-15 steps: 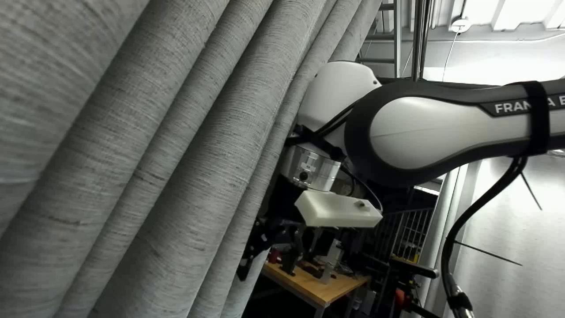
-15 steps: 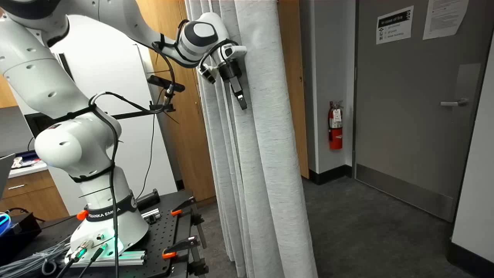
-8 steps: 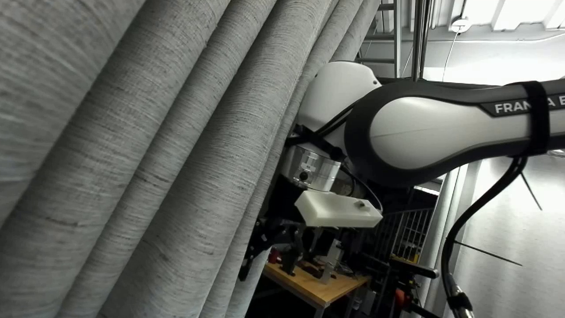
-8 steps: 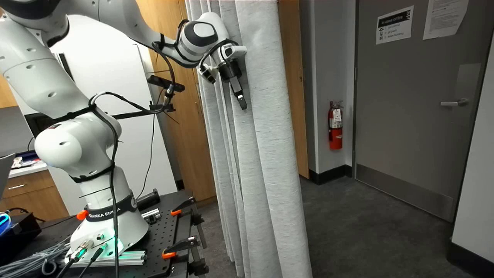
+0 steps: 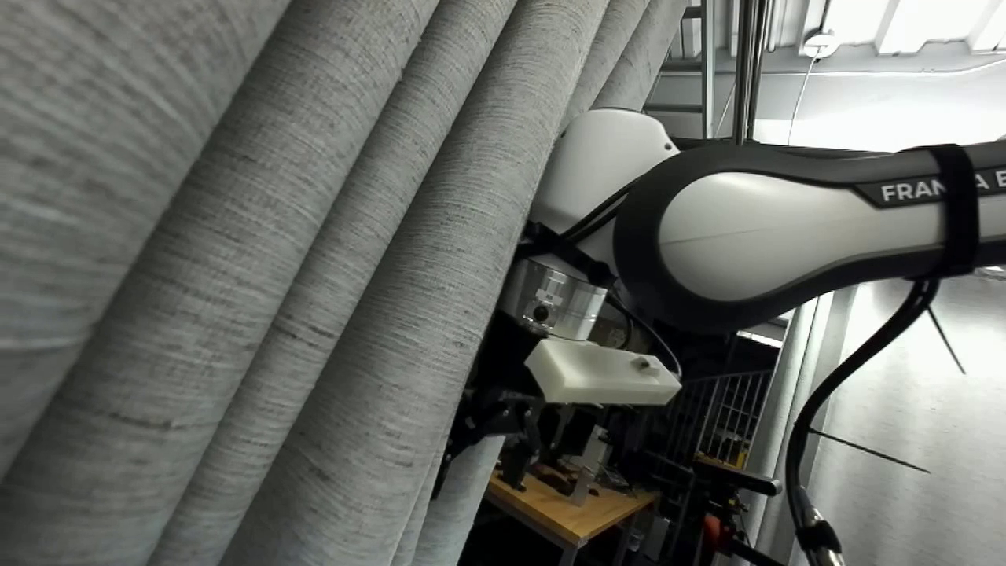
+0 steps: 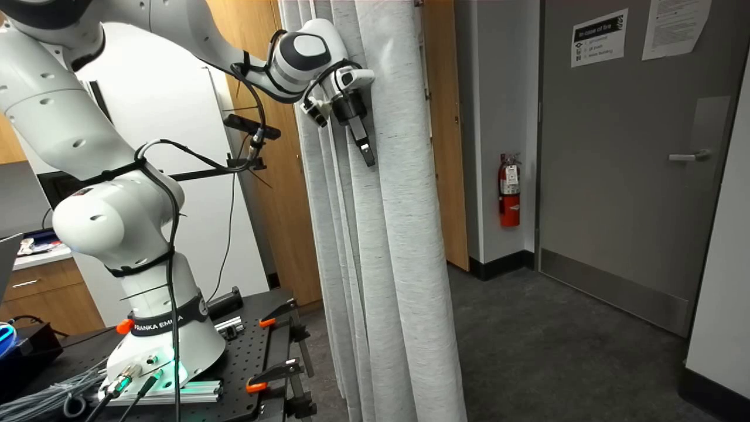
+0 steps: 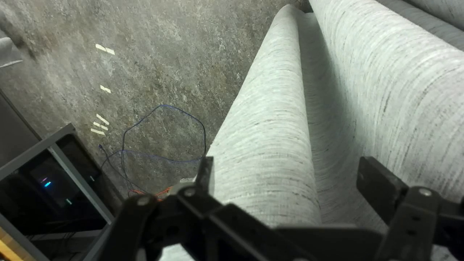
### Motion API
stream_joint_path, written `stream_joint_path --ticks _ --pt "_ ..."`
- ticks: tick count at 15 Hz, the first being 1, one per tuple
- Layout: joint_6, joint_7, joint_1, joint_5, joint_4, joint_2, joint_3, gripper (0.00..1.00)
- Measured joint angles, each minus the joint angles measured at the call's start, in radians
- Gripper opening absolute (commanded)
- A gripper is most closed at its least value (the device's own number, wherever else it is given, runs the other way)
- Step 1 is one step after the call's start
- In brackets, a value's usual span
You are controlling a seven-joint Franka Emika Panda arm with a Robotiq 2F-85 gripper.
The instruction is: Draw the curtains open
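Our Robotiq gripper point(image 7: 287, 172) stands with jaws wide apart, clamping nothing, a pleat of the light-grey curtain point(image 7: 270, 130) hanging in line with its gap, so we should centre that fold before squeezing and pulling.

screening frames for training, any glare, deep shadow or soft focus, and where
In the wrist view, the gripper is dark and soft, the curtain largely crisp; in an exterior view, the ceiling is nearly blown out and the space under the table falls almost black.
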Motion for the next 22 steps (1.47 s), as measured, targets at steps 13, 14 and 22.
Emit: stream_joint_path --ticks 13,14,22 --pt "0.0 -0.042 0.075 -0.015 -0.065 -0.06 -0.137 1.0" --pt "0.0 -0.059 0.075 -0.014 -0.078 -0.076 -0.151 1.0" --pt "0.174 -0.298 0.075 0.036 -0.18 -0.167 -0.308 1.0"
